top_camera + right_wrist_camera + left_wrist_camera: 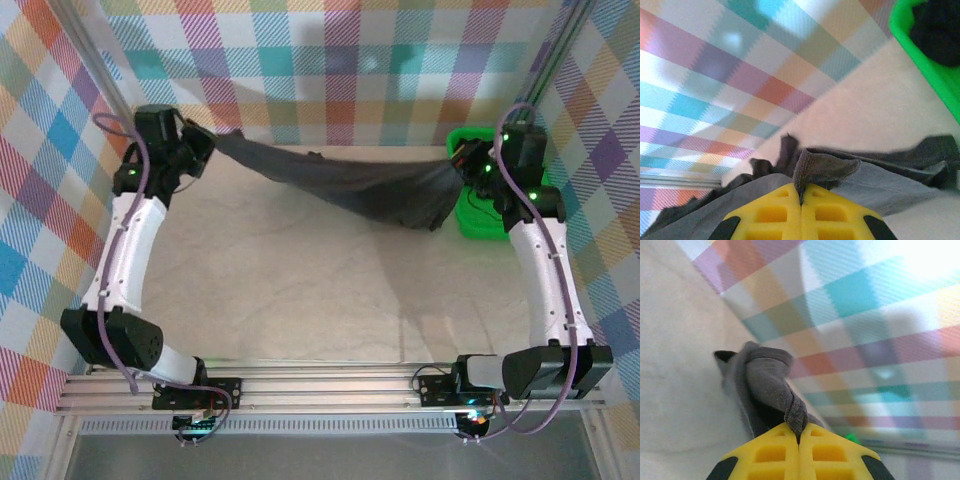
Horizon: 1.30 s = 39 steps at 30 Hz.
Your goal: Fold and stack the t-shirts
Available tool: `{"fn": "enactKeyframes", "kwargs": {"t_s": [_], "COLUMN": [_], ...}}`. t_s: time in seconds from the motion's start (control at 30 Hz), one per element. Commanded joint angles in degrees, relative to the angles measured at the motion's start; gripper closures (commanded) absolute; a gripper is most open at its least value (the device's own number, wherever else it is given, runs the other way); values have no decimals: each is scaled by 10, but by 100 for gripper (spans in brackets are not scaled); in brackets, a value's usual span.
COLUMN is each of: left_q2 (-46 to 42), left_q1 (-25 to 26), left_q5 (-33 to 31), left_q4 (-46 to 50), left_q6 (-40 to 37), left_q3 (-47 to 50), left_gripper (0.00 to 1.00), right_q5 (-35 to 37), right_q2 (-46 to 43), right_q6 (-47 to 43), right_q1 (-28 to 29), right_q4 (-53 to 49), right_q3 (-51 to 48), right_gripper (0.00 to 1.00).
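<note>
Above the far edge of the pale table [300, 285], a soft dark charcoal cloth t-shirt [350, 188] hangs stretched between the left gripper [200, 150] and right gripper [460, 165], each pinched shut on a bunched edge, so this looks like the spreading step, and lowering it flat should come next.

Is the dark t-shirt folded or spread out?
Spread out, not folded: the t-shirt hangs stretched between the left hand and the right hand, each shut on its cloth.

I could read nothing on my feeds: no text, label, brand, number or sign was legible on the t-shirt [350, 185], the green bin [480, 228] or the plaid walls [330, 60].
</note>
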State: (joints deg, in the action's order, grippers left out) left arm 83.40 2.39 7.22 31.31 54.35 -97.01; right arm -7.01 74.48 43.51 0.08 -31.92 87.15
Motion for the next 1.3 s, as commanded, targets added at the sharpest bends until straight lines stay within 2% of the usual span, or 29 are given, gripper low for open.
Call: {"fn": "enactKeyframes", "kwargs": {"t_s": [0.0, 0.3, 0.43, 0.53, 0.7, 0.87, 1.0, 1.17, 1.27], "left_q2": [-43, -103, -107, -79, -4, 81, 138, 226, 244], "left_q1": [-35, -63, -63, -63, -66, -77, -92, -111, -122], "left_q5": [-25, -57, -86, -78, -28, 45, 82, 124, 135], "left_q4": [0, 4, 17, 44, 95, 71, 40, 47, 34], "left_q6": [51, 81, 88, 93, 120, 128, 129, 128, 131], "left_q3": [-44, -188, -252, -298, -311, -313, -329, -473, -540], "left_gripper": [100, 100, 100, 100, 100, 100, 100, 100, 100], "right_q5": [-13, 1, -5, -22, -66, -126, -148, -146, -141], "right_q2": [-3, -65, -76, -62, -5, 94, 173, 243, 271], "right_q6": [14, 68, 96, 110, 131, 163, 179, 181, 181], "right_q1": [-7, -23, -24, -24, -24, -24, -23, -25, -31], "right_q4": [58, 204, 224, 225, 245, 288, 305, 306, 286], "right_q3": [55, 106, 122, 134, 129, 151, 200, 307, 384], "right_gripper": [100, 100, 100, 100, 100, 100, 100, 100, 100]}}
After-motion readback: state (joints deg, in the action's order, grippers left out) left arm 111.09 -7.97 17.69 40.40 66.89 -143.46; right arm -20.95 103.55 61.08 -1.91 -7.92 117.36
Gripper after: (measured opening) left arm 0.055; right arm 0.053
